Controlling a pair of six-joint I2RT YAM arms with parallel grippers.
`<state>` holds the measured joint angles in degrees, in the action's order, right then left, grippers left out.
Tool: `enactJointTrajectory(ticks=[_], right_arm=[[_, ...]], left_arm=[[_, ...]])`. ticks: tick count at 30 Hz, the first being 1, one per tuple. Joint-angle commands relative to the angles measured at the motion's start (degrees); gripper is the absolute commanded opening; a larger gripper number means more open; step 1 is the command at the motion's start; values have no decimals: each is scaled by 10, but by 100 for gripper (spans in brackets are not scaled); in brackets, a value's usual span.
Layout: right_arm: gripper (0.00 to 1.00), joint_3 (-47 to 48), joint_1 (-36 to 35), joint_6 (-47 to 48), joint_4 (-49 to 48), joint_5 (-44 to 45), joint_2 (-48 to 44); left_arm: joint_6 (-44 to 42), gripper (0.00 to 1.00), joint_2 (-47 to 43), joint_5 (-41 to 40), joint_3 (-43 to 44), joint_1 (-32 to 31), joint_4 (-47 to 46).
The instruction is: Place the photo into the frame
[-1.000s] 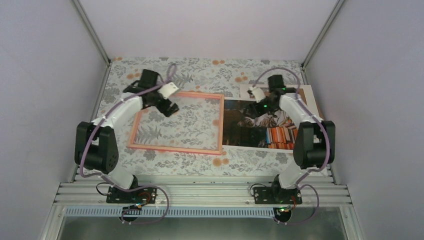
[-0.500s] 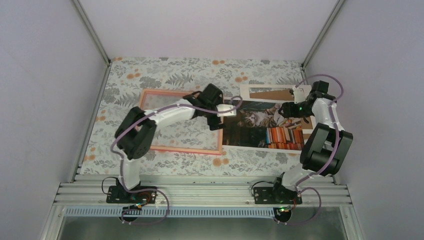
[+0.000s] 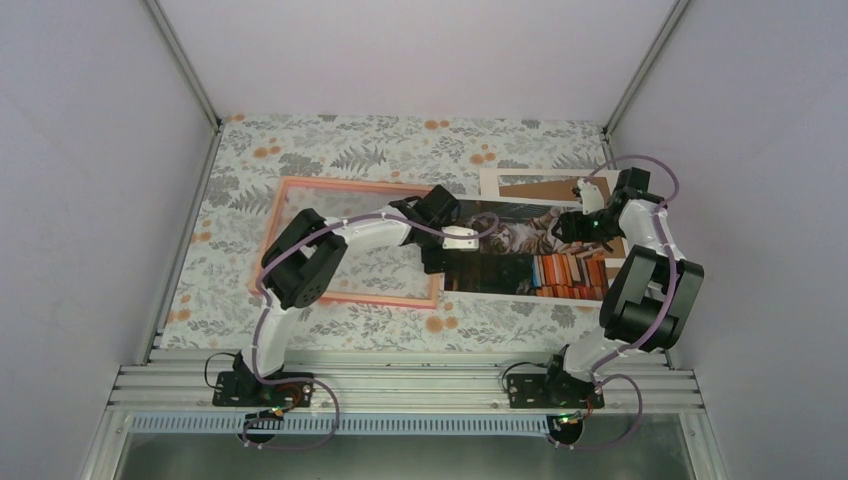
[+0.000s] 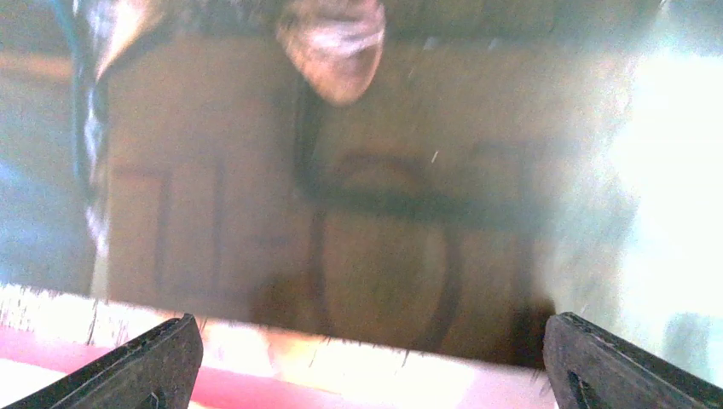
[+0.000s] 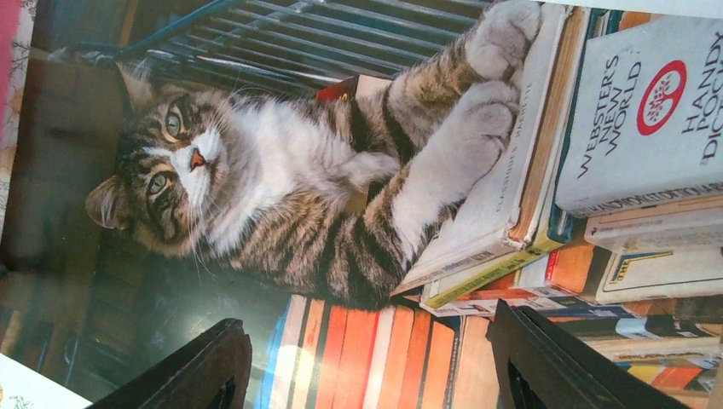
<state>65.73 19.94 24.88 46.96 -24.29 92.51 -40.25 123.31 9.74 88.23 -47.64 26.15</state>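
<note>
The photo [image 3: 530, 262], a cat among colourful books, lies flat on the right half of the table. The pink frame [image 3: 340, 183] lies flat to its left, and their edges meet. My left gripper [image 3: 436, 265] is open and empty, low over that seam. In the left wrist view the photo's dark part [image 4: 384, 213] fills the picture, with its white border and the frame's pink edge [image 4: 256, 388] between the fingers [image 4: 162, 358]. My right gripper [image 3: 558, 228] is open and empty, above the photo's far right part. The right wrist view shows the photo [image 5: 298, 170] between the fingers [image 5: 580, 366].
A brown backing board [image 3: 540, 187] with a white margin lies behind the photo, partly under it. The flower-patterned tablecloth [image 3: 400, 140] covers the table. Grey walls stand on the left, the right and at the back. A metal rail [image 3: 400, 385] runs along the near edge.
My left arm has swung from the frame's far left corner across to the frame's right edge. My right gripper went from the photo's middle to its far right part, then slightly back left.
</note>
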Motion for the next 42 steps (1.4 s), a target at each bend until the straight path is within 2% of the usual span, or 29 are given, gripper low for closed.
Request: enactJointTrajectory(ticks=[1, 7, 11, 20, 25, 30, 34, 39, 42], right_arm=[[70, -7, -1, 16, 2, 8, -12], [71, 12, 23, -8, 9, -3, 8], [70, 29, 44, -37, 12, -28, 24], [64, -59, 32, -49, -46, 1, 43], [62, -73, 24, -44, -33, -3, 57], [63, -62, 2, -35, -2, -16, 87], [63, -56, -22, -29, 10, -10, 130], [62, -45, -68, -3, 34, -2, 153], [63, -29, -82, 16, 64, -42, 133]], left_arm=[[-30, 100, -28, -26, -50, 39, 14], [-58, 100, -48, -40, -83, 73, -6], [-42, 100, -70, 1, -59, 58, -17], [54, 100, 35, 53, 111, 31, -4], [92, 100, 109, 75, 224, 30, 29], [92, 100, 144, 76, 254, 27, 43], [75, 100, 139, 68, 231, 26, 59], [33, 100, 76, 53, 103, 26, 33], [13, 100, 41, 40, 25, 26, 19]])
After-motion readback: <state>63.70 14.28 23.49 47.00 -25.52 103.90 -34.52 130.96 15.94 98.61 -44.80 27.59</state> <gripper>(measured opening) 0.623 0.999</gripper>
